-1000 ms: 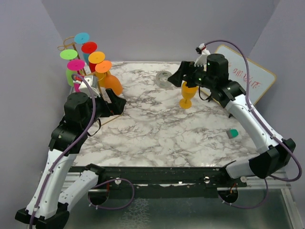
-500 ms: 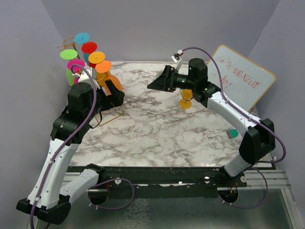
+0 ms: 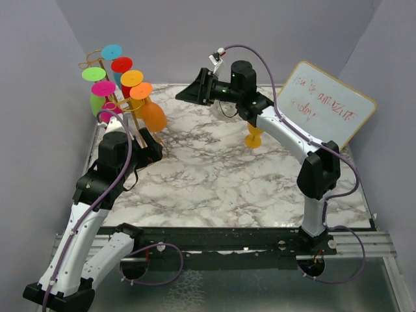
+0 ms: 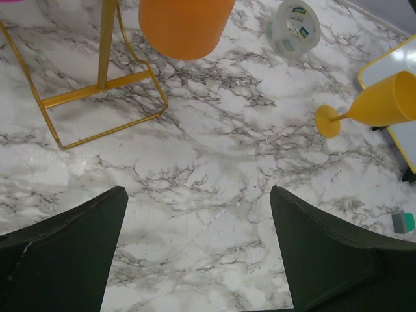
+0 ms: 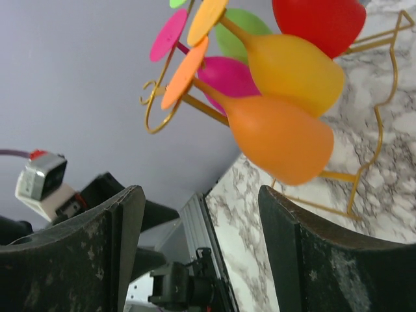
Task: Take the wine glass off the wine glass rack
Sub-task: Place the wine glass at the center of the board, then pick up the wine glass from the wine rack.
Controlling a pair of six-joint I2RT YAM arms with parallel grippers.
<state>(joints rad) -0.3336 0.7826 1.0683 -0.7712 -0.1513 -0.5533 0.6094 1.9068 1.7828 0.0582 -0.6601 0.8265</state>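
Your marble table (image 3: 214, 188) carries the gold rack (image 4: 106, 39) at its far left corner, just beyond your left gripper (image 4: 196, 195), whose jaws stand apart over bare marble. Your right gripper (image 5: 200, 195), jaws also wide, faces the rack from the right without touching it. The orange glass (image 5: 279, 140) hangs nearest to it. Six glasses hang there by their feet, with the rear bowls partly hidden. A seventh, the yellow glass (image 4: 380, 103), stands alone mid-table. One tape roll (image 4: 292, 26) lies near the far edge.
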